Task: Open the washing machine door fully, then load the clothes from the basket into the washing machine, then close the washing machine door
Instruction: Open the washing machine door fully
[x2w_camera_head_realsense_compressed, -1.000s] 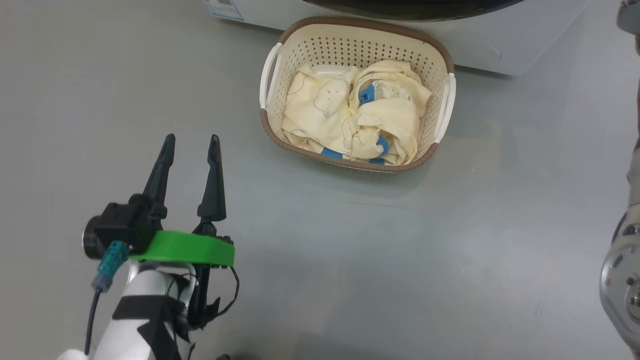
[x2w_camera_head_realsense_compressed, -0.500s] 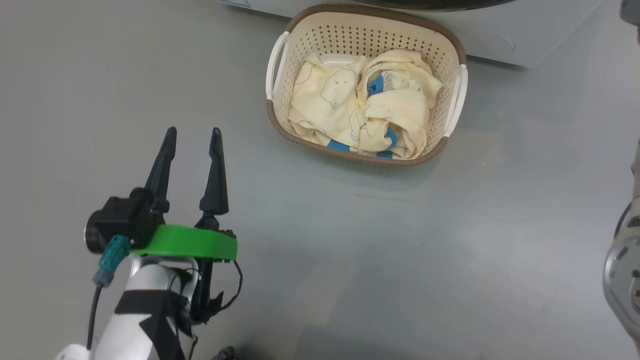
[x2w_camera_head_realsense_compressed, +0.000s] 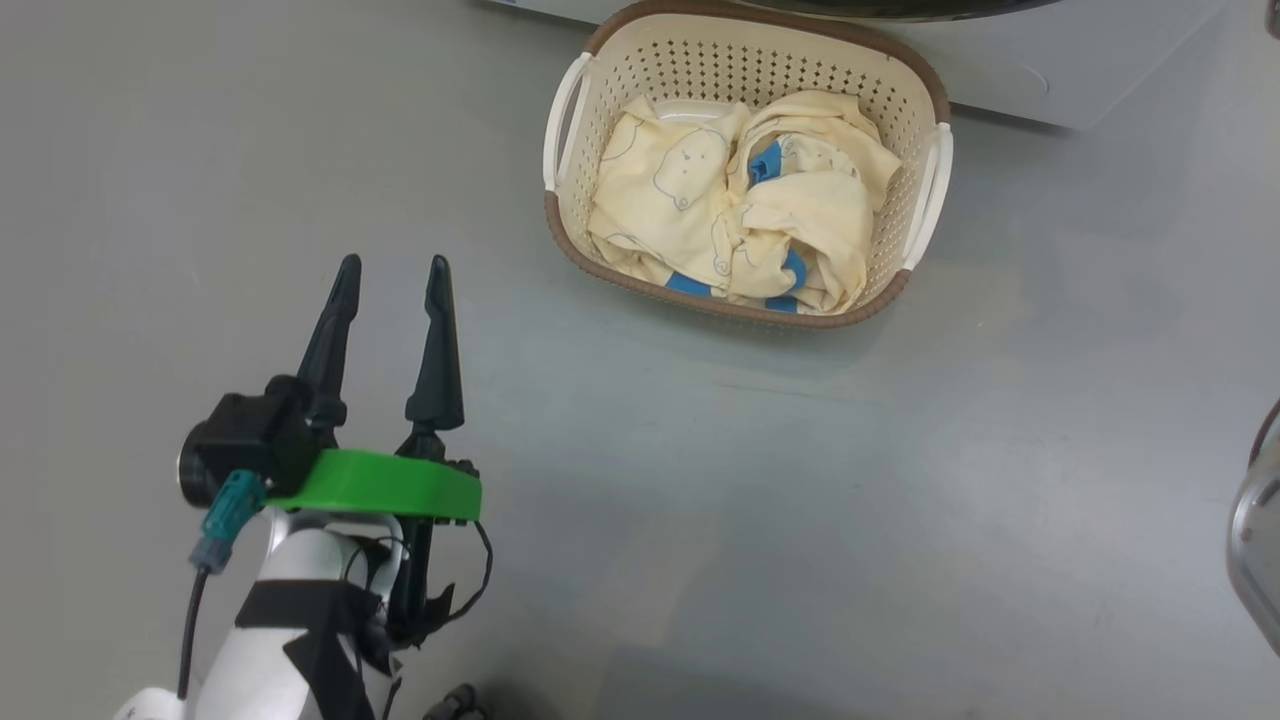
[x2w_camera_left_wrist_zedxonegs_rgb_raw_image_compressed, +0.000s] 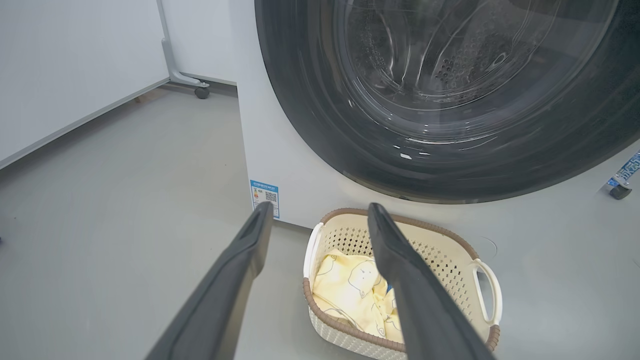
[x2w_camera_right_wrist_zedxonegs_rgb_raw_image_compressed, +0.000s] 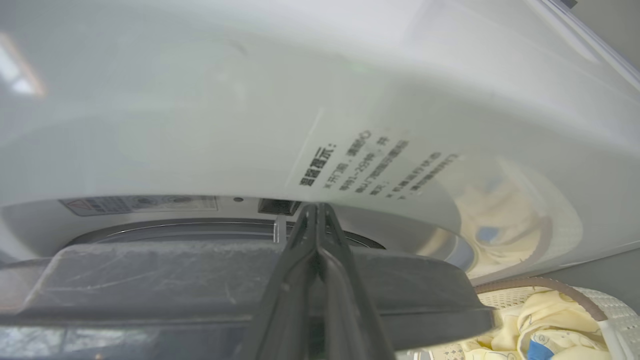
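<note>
Pale yellow clothes (x2w_camera_head_realsense_compressed: 690, 200), blue-trimmed, crumpled

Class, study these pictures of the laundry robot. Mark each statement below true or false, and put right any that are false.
1. The clothes lie inside the basket. True.
2. The left gripper is shut on a garment. False: it is open and holds nothing, and it hangs over the floor, apart from the basket.
3. The basket stands on the floor just in front of the washing machine. True.
4. The right gripper is wide open. False: it is shut, with its fingers pressed together and pointing at the edge of the washing machine door.
</note>
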